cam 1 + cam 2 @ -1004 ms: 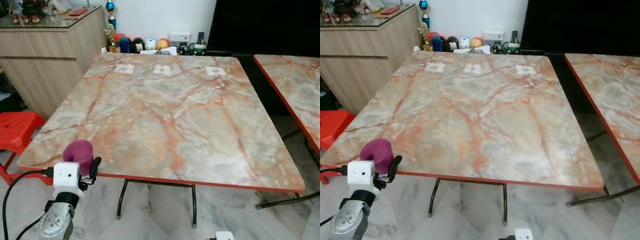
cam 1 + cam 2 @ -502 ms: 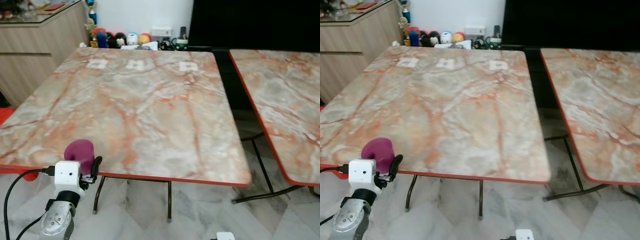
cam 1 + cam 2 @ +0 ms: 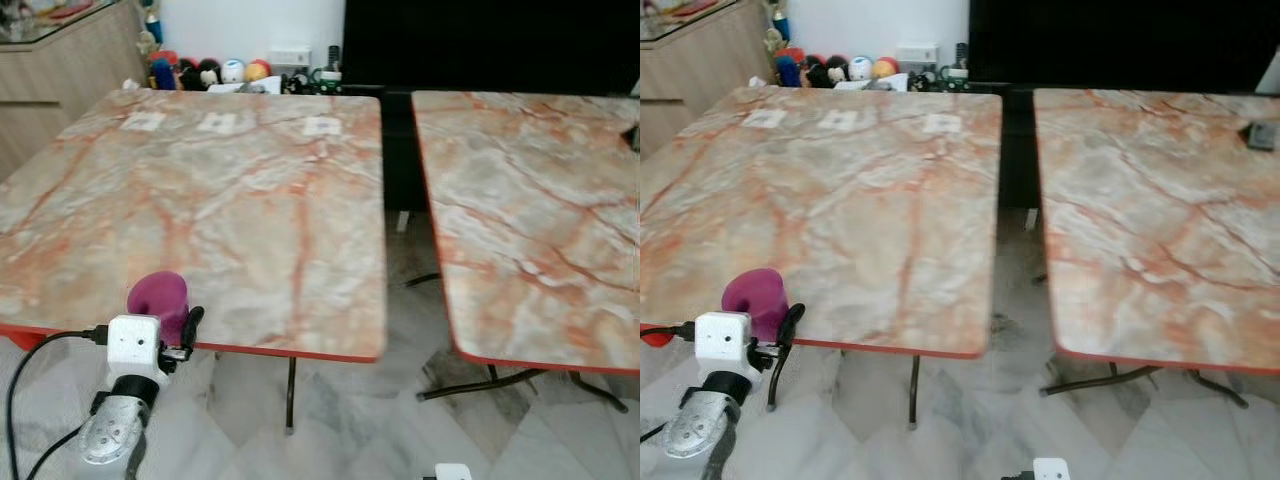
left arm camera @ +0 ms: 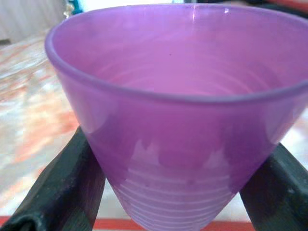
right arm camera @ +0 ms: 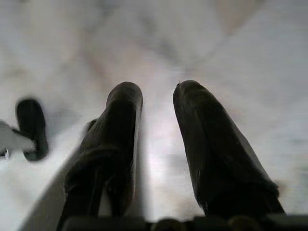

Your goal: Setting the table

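Observation:
A purple plastic cup [image 3: 158, 297] is held upright in my left gripper [image 3: 162, 316], low at the left, by the near red edge of the marble-patterned table [image 3: 250, 200]. In the left wrist view the cup [image 4: 178, 110] sits between the two black fingers [image 4: 67, 187], which press on its ribbed lower wall. A second marble table [image 3: 530, 220] stands to the right across a narrow gap. My right gripper [image 5: 158, 96] hangs over the pale tiled floor, its fingers a little apart with nothing between them.
Three white labels [image 3: 321, 126] lie along the far side of the left table. A small dark object [image 3: 1260, 135] rests on the right table. Toys and figurines [image 3: 215, 72] line the back wall beside a wooden cabinet [image 3: 50, 50]. Metal table legs [image 3: 290, 395] stand below.
The whole view has swung to the right, bringing more of the second table in. The cup stays held in my left gripper at the same spot in the picture.

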You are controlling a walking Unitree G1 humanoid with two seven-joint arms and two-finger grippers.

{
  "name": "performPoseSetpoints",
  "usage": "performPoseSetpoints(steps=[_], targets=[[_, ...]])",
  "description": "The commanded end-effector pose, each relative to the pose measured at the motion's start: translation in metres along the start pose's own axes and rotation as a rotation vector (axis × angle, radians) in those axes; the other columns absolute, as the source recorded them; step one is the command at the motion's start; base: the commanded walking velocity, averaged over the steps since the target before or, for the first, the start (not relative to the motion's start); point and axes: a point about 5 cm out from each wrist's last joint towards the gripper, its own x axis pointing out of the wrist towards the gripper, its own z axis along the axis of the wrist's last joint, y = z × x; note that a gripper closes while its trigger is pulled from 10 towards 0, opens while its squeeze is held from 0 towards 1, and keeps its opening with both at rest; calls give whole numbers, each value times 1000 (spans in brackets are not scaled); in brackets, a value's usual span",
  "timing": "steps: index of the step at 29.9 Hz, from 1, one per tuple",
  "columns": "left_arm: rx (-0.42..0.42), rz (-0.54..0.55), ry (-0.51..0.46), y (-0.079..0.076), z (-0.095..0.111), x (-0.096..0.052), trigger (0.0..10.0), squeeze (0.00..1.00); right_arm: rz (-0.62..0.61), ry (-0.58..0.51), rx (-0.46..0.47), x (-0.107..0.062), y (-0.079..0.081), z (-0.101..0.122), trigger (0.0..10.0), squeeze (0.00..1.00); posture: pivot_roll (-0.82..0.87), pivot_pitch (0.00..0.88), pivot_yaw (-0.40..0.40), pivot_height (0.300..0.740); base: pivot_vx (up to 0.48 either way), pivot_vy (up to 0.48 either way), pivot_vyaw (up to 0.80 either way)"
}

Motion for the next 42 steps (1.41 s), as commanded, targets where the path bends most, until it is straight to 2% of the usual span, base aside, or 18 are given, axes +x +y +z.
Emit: performPoseSetpoints(steps=[1, 38, 42], targets=[[16, 16, 8, 7, 0, -2, 10000, 0, 11, 5, 11, 0, 6, -3, 10000, 0, 41, 94, 9, 740, 0, -446, 0], [21, 7, 10, 10, 1, -2, 10000, 0, -2, 3, 14, -1, 5, -3, 10000, 0, 36, 66, 7, 740, 0, -449, 0], [12, 7, 17, 9, 0, -2, 10000, 0, 0, 4, 10, -1, 4, -4, 10000, 0, 35, 60, 8, 740, 0, 0, 0]])
